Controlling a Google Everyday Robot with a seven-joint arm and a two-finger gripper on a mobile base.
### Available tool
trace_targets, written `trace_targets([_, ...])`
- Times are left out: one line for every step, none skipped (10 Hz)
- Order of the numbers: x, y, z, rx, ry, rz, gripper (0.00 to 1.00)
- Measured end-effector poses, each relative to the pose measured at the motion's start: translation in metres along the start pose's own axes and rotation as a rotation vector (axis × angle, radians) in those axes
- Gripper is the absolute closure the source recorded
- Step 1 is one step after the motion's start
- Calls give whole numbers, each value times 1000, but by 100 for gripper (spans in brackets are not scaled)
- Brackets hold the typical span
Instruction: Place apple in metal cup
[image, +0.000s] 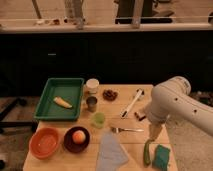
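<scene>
The apple (78, 136), round and orange-yellow, sits in a dark bowl (76, 140) at the table's front left. The metal cup (91, 103), small and grey with a dark inside, stands upright just right of the green tray, behind the apple. My gripper (156, 132) hangs from the white arm (170, 102) over the table's right side, just right of a fork, well away from both the apple and the cup.
A green tray (59, 98) holds a yellow banana-like piece (62, 102). A white round container (92, 85), light green cup (99, 119), orange bowl (44, 142), fork (127, 130), white utensil (132, 103), grey cloth (111, 151), cucumber (147, 152) and green sponge (161, 156) lie on the wooden table (122, 120).
</scene>
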Motion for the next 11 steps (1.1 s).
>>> trace_targets([-11,3,3,-20,-24,-20,20])
trace_targets([-15,2,3,-22,-31,-27,20])
trace_targets([-14,3,3,-26,-28,-27,20])
trace_targets([-13,5,3,-28,-27,-24,20])
trace_targets([-12,5,3,-28,-27,-24,20])
trace_targets([-13,4,3,-28,-27,-26,20])
trace_targets([-13,3,4,-24,-30,-23,20])
trace_targets([-11,3,4,-15,-35,-3,20])
trace_targets([-8,4,8,-12,-42,35,20])
trace_targets([-10,8,14,-13,-54,81,20])
trace_targets([-18,11,18,-15,-64,76,20])
